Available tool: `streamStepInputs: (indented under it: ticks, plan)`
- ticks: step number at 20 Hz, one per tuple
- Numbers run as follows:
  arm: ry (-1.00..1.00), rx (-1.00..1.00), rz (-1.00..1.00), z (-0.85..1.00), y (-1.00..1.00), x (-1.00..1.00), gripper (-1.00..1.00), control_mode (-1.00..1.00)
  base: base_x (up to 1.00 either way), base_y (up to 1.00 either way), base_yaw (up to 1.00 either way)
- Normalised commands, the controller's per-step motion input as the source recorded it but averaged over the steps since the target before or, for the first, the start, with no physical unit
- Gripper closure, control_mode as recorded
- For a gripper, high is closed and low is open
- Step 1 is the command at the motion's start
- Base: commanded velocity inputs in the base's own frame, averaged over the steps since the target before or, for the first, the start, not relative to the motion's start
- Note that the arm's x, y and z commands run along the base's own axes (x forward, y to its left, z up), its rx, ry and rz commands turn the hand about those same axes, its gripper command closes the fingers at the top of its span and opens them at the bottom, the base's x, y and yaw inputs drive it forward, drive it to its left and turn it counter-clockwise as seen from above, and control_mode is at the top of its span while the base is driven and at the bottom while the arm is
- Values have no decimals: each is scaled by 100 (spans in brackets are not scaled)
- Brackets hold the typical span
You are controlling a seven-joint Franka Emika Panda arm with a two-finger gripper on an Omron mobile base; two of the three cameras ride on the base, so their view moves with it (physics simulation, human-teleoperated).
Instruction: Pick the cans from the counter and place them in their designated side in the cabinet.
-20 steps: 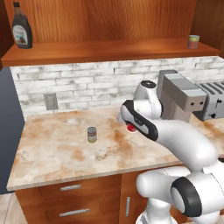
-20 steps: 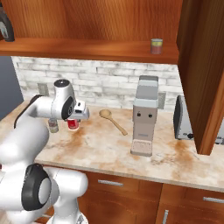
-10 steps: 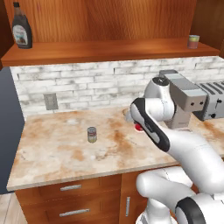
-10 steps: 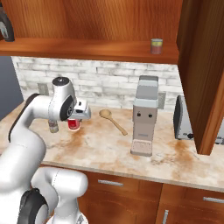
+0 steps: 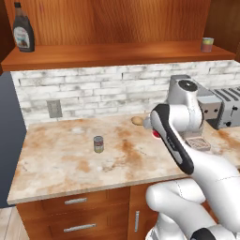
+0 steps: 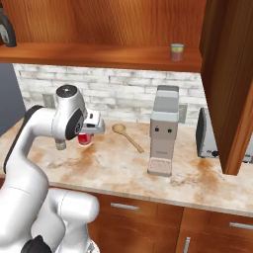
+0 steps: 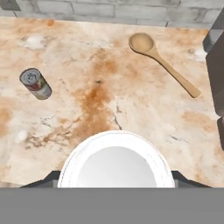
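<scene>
My gripper (image 5: 156, 132) is shut on the red can (image 6: 85, 140) and holds it upright a little above the counter (image 5: 56, 164). The can's silver top (image 7: 116, 162) rises between my fingers in the hand view. The olive-grey can (image 5: 98, 144) stands upright on the counter to the left of the gripper, also seen in the hand view (image 7: 36, 83); in the right base view it peeks out below my arm (image 6: 60, 145). The cabinet's long plank shelf (image 5: 117, 54) runs above the brick wall.
A wooden spoon (image 7: 164, 63) lies on the counter beyond the held can. A coffee machine (image 6: 163, 131) and a toaster (image 5: 227, 105) stand to the right. On the shelf are a dark syrup bottle (image 5: 23, 33) at the left and a small green-and-pink can (image 5: 207, 44) at the right.
The arm has swung to the right in the left base view, carrying the red can a short way along above the counter. The olive-grey can has stayed put.
</scene>
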Motion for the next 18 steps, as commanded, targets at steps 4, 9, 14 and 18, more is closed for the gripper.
streamStepInputs:
  ticks: [4,9,14,18]
  plan:
    - [-6,0,0,33,-18,-19,100,-100,0,0,0]
    - [-8,0,0,35,-18,-23,100,-100,0,0,0]
    - [-10,-2,0,40,-16,-27,100,-100,0,0,0]
    - [-11,-2,-1,35,-17,-33,100,-100,0,0,0]
